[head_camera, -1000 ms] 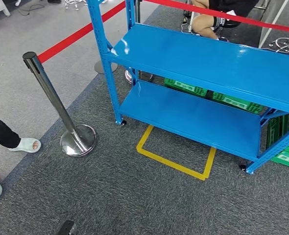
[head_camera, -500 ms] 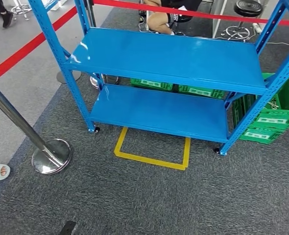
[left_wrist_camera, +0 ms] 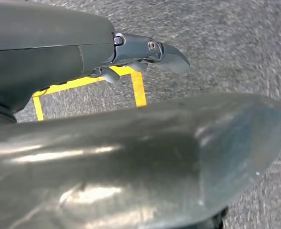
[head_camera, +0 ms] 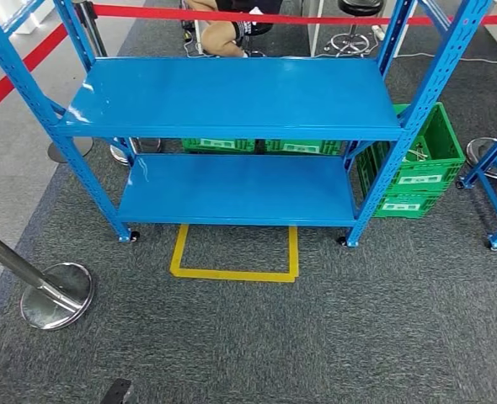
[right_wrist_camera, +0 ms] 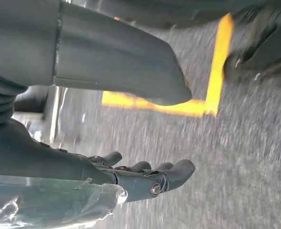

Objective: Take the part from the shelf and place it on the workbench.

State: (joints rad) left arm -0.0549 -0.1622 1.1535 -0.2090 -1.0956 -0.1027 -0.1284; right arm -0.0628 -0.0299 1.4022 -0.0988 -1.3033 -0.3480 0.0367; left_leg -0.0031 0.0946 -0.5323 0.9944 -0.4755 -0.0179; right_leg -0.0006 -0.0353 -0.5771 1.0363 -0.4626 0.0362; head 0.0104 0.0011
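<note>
The blue two-tier shelf [head_camera: 233, 101] stands on grey carpet [head_camera: 360, 337], directly ahead in the head view. Both tiers are bare; where the part lies cannot be told. A yellow tape rectangle [head_camera: 234, 252] is marked on the carpet just in front of the lower tier. Green crates [head_camera: 424, 164] sit behind and beside the shelf's right post (one holds small items, too small to identify). A chrome stanchion base [head_camera: 55, 295] stands front-left, and a red barrier belt [head_camera: 296, 17] runs behind the shelf. A seated person's legs [head_camera: 223, 34] show beyond it.

The left hand [left_wrist_camera: 146, 52] hangs over the carpet, fingers [left_wrist_camera: 171, 55] extended, holding nothing. The right hand [right_wrist_camera: 139, 179] likewise, fingers [right_wrist_camera: 178, 171] slightly curled, apart and unloaded.
</note>
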